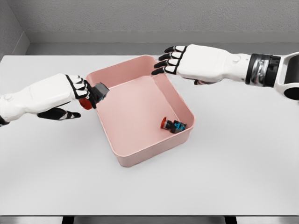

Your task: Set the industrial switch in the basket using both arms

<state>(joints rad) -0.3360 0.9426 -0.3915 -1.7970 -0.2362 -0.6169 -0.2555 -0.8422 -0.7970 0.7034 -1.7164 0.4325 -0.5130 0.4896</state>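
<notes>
A pink rectangular basket [122,157] sits in the middle of the white table. Inside it, near the right wall, lies a small industrial switch [173,125] with a red button and a blue-black body. My left hand [86,93] hovers at the basket's left rim, shut on a second switch [96,95], grey-black with a red button showing below the fingers. My right hand [168,59] is held flat above the basket's far right corner, fingers stretched out and holding nothing.
The white table [233,163] stretches wide around the basket, with its front edge near the bottom of the picture. A grey wall runs behind it.
</notes>
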